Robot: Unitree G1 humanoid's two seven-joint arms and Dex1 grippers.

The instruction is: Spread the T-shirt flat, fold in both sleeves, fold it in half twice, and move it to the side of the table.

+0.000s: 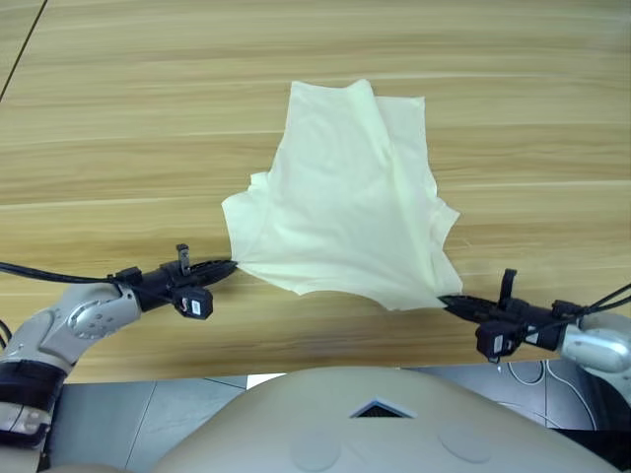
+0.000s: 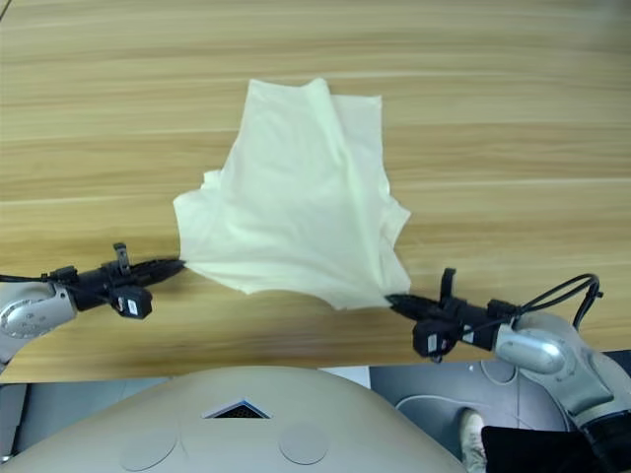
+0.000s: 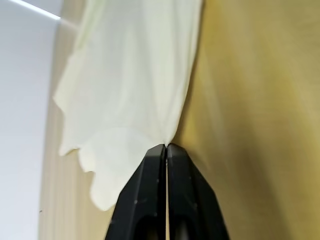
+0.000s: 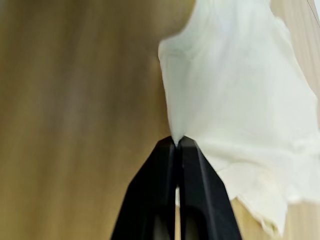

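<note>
A pale yellow T-shirt [image 1: 350, 192] lies crumpled on the wooden table [image 1: 118, 118], its near edge stretched between both grippers and lifted slightly. My left gripper [image 1: 231, 264] is shut on the shirt's near left corner; its black fingers [image 3: 150, 180] pinch the cloth [image 3: 130, 85] at the tips. My right gripper [image 1: 446, 300] is shut on the near right corner, its fingers [image 4: 192, 190] closed on the fabric [image 4: 240, 100]. A raised fold runs up the shirt's middle toward the far edge. Both grippers sit near the table's front edge.
Bare wood surrounds the shirt on the left, right and far sides. The table's front edge [image 1: 148, 374] runs just behind the grippers, with grey floor [image 1: 118, 424] below it. Cables [image 2: 552, 296] trail from the right wrist.
</note>
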